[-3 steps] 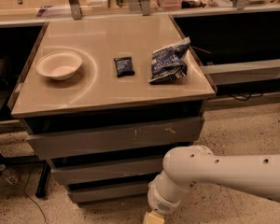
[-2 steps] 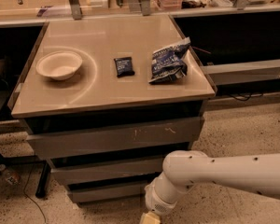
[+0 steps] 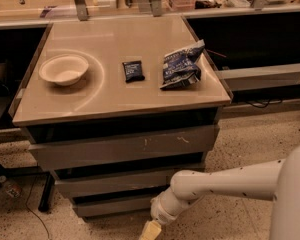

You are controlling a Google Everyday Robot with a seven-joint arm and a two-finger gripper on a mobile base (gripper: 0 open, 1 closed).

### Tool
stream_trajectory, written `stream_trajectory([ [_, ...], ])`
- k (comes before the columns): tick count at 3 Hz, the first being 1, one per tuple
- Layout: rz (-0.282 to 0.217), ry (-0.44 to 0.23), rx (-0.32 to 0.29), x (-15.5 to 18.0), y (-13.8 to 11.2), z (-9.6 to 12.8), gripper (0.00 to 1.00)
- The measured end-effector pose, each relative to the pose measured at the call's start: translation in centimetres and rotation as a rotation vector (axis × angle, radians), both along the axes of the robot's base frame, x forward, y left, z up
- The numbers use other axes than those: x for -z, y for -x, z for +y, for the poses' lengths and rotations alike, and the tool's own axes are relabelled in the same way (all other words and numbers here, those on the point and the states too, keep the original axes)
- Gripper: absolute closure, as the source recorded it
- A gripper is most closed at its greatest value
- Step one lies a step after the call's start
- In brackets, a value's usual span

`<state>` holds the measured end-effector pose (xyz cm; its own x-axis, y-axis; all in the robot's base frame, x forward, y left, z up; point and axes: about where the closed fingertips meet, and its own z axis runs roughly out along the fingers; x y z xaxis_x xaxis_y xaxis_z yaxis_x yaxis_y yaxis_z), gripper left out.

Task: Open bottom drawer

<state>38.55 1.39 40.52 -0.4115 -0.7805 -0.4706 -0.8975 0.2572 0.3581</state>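
Note:
The bottom drawer is the narrowest grey front, lowest of three under the tan counter, and it sits closed. Above it are the mid-sized front and the widest front with pale scratches. My white arm reaches in from the right, low near the floor. My gripper is at the bottom edge of the view, just left of and below the bottom drawer's right end; only its pale tip shows.
On the counter lie a white bowl, a small dark packet and a blue chip bag. Speckled floor surrounds the cabinet. A dark cable and stand leg sit at the left.
My arm has moved left and down toward the bottom drawer's right end. The drawers have not moved.

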Motion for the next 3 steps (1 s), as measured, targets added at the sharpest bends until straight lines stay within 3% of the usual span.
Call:
stream_trajectory([
  [1,-0.004,-0.007,0.026,4.7,-2.7,0.7,0.00],
  [3,0.019,-0.023,0.028,6.1,-2.7,1.2,0.00],
])
